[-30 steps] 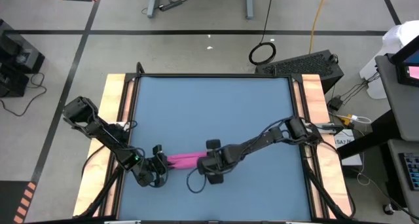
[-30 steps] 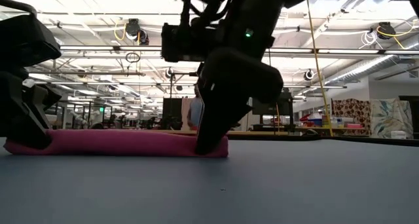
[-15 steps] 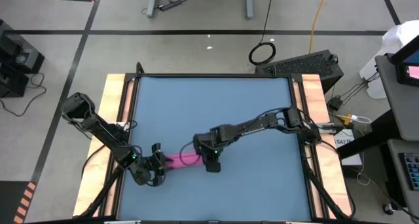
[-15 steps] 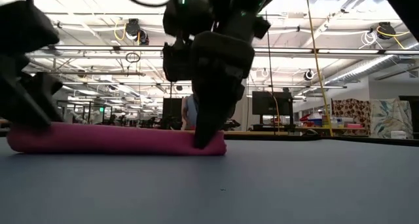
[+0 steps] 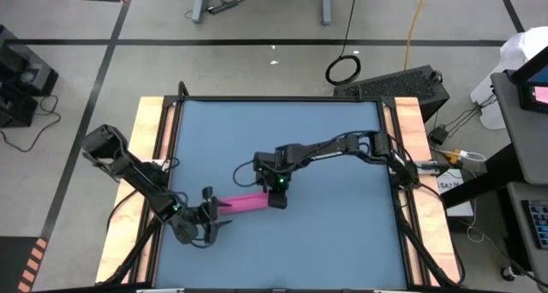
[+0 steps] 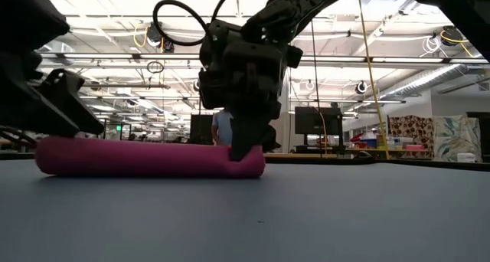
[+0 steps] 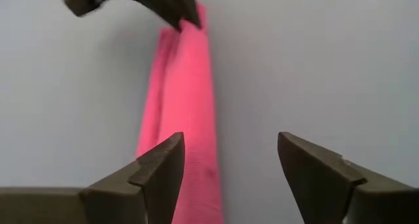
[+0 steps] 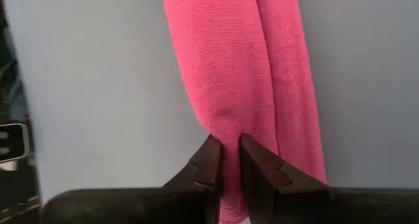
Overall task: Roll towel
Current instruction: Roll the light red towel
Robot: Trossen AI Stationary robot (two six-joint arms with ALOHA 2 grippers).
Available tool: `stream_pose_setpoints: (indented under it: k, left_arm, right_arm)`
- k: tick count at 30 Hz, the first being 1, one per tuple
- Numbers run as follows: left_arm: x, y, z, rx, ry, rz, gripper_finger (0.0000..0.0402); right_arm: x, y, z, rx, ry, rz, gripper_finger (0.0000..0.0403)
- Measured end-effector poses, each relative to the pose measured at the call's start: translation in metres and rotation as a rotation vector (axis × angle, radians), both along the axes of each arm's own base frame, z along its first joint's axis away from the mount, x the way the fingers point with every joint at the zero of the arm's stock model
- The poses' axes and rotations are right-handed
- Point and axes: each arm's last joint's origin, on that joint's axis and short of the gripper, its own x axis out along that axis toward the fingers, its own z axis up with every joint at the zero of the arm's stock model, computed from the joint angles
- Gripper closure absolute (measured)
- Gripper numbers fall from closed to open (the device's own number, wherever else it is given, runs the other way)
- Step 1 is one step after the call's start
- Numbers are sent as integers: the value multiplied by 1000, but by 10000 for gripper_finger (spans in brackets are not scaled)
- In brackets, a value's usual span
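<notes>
Near the surface's [image 5: 342, 139] front-left corner the left gripper [image 5: 216, 227] hangs at the towel's [image 5: 244, 202] left end, jaws spread. The right gripper [image 5: 278, 197] pinches the right end. Rolling seems nearly finished; next likely releasing without unrolling.

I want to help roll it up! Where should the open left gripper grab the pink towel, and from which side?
Probably the towel's free end nearest the left gripper, coming down from above. It lies flat on the table as a long thin roll, so fingers can straddle its narrow width. The right gripper already pinches the other end.
</notes>
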Motion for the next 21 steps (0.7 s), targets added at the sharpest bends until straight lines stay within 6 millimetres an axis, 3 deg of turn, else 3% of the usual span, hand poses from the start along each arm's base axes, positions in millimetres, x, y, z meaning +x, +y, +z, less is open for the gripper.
stream_pose_setpoints:
  k: [5,12,16,21]
  left_arm:
    - [1,1,-12,128,20,3,152]
    - [1,-1,-18,119,60,-30,170]
    - [1,-1,-18,111,67,-36,199]
    - [3,6,-20,22,81,60,268]
  right_arm:
    - [0,-1,1,37,2,1,369]
    - [-1,0,1,71,28,-26,369]
    - [-1,0,1,72,30,-26,369]
    - [-1,3,1,78,47,-33,369]
